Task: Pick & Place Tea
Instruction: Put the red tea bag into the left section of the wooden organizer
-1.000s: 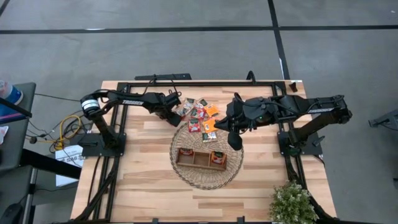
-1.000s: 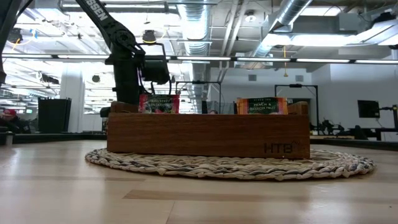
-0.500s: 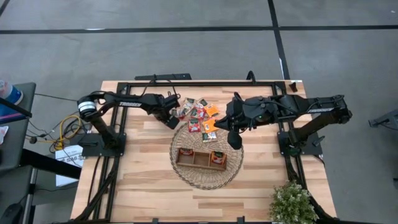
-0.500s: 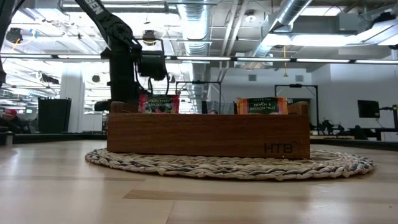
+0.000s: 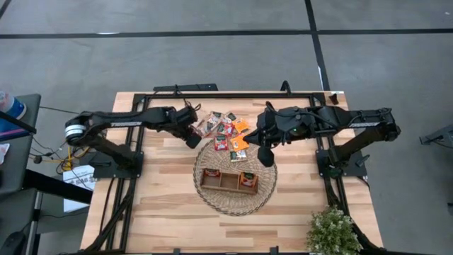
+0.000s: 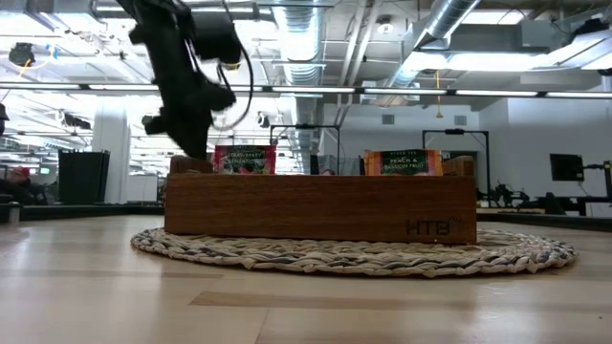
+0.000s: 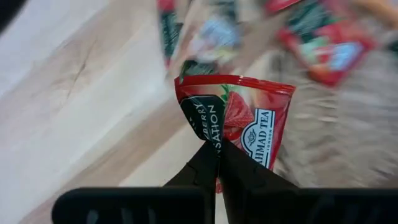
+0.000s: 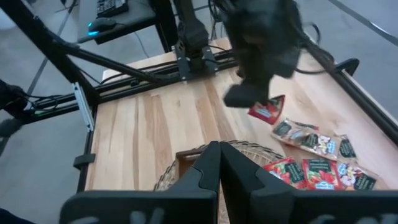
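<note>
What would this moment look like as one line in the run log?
left gripper: shut on red tea sachet, lifted beside the pile | right gripper: shut, empty, over the wicker mat | wooden tray: two sachets inside

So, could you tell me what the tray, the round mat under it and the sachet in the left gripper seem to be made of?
The tray looks like brown wood with a matte finish: grain lines show on its side. The round mat appears woven from pale straw or wicker, with braided coils. The red sachet pinched in the left gripper looks like glossy printed foil or coated paper, creased at the top.
</note>
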{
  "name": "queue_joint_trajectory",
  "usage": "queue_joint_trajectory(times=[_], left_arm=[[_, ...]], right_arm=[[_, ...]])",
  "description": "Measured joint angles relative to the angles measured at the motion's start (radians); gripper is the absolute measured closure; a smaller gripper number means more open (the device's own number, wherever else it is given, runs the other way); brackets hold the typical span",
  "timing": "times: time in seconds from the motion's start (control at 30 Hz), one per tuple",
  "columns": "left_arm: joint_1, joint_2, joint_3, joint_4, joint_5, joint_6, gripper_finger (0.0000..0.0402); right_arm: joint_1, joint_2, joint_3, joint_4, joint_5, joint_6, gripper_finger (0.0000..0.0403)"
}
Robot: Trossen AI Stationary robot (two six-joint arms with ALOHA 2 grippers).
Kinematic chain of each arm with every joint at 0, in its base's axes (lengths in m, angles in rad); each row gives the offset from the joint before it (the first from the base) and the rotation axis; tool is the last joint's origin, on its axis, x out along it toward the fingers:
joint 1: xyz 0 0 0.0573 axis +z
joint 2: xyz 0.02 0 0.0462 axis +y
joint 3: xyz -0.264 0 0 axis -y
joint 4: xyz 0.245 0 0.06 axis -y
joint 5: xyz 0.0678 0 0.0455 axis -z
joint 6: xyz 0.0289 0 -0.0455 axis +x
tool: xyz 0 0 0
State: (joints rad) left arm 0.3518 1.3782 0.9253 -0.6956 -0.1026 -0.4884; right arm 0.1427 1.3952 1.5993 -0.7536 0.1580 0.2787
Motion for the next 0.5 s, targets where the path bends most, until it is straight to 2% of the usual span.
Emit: queue_joint_trajectory(times=[0.3, 0.4, 0.5], left_arm=[[-0.065, -0.249, 0.000, 0.100, 0.018, -0.022, 0.0401], [-0.089, -0.315, 0.001, 0.184, 0.009, -0.002, 0.0401], [-0.113, -0.357, 0.002, 0.281, -0.024, 0.048, 0.0401]], right_arm=[[-0.094, 0.000, 0.000, 0.010, -0.008, 0.008, 0.0403], [-0.143, 0.004, 0.000, 0.048, -0.081, 0.010, 0.0396], [-0.189, 0.025, -0.002, 0.106, -0.154, 0.033, 0.0372]])
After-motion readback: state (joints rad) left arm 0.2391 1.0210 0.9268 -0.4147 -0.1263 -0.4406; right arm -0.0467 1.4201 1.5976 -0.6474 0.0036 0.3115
